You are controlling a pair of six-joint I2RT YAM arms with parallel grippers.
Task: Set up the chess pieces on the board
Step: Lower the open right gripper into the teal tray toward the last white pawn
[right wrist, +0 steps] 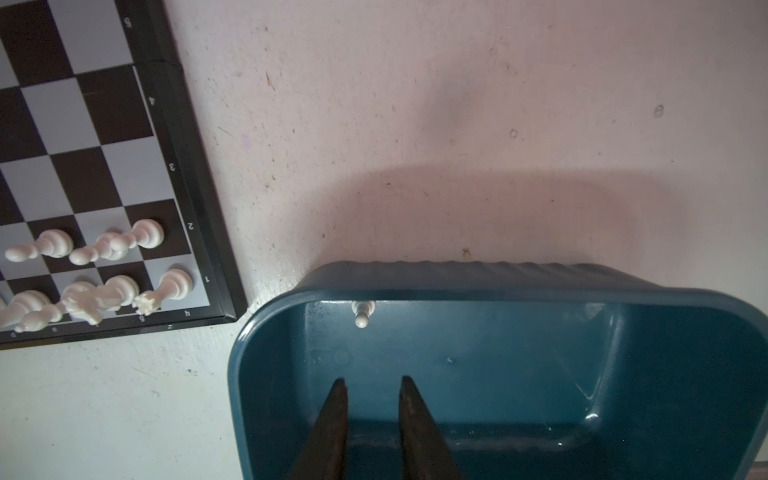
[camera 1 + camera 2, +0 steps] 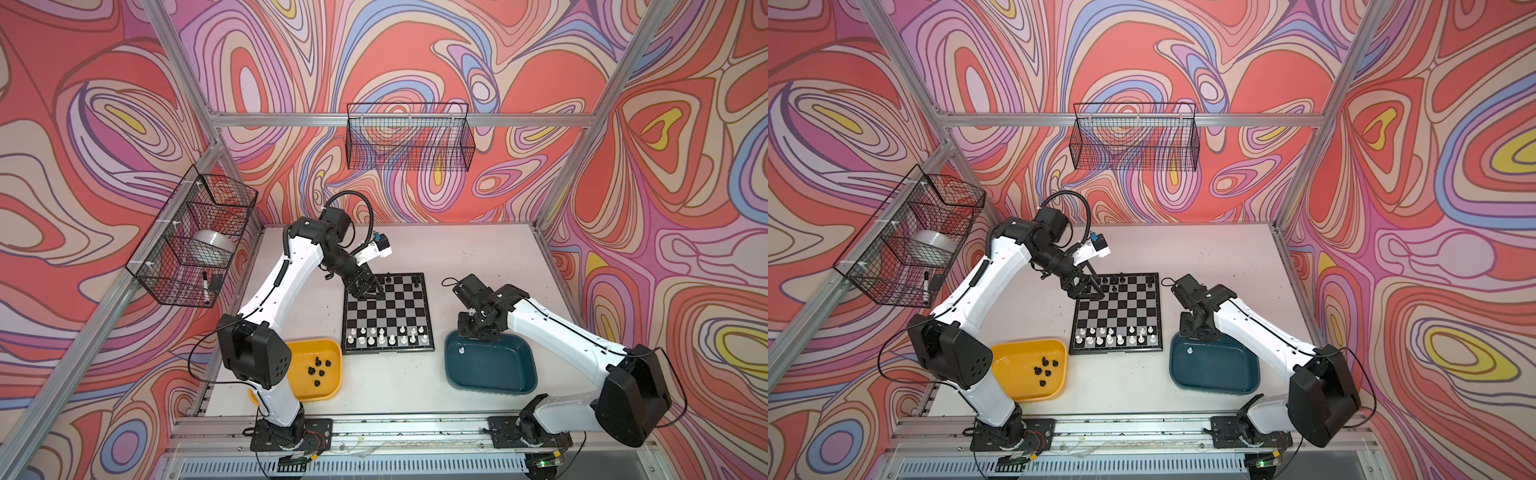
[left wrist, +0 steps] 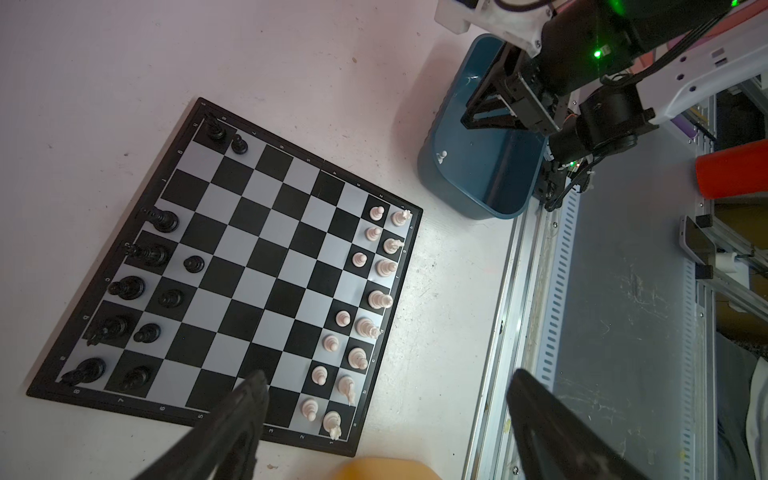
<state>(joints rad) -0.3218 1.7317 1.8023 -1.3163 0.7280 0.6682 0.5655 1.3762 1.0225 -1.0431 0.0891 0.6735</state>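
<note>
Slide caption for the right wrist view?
Right gripper, jaws narrowly apart and empty, above the teal tray holding one white pawn, board beside.

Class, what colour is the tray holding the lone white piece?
The tray is dark teal, clearest in the right wrist view.

Even bright light in both top views; wrist views dimmer, the left gripper (image 3: pixel 388 374) blurred

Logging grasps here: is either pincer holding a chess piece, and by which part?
Nothing is held. The left pincer gapes empty over the board; the right pincer hangs empty over the teal tray, apart from the white pawn in it.
</note>
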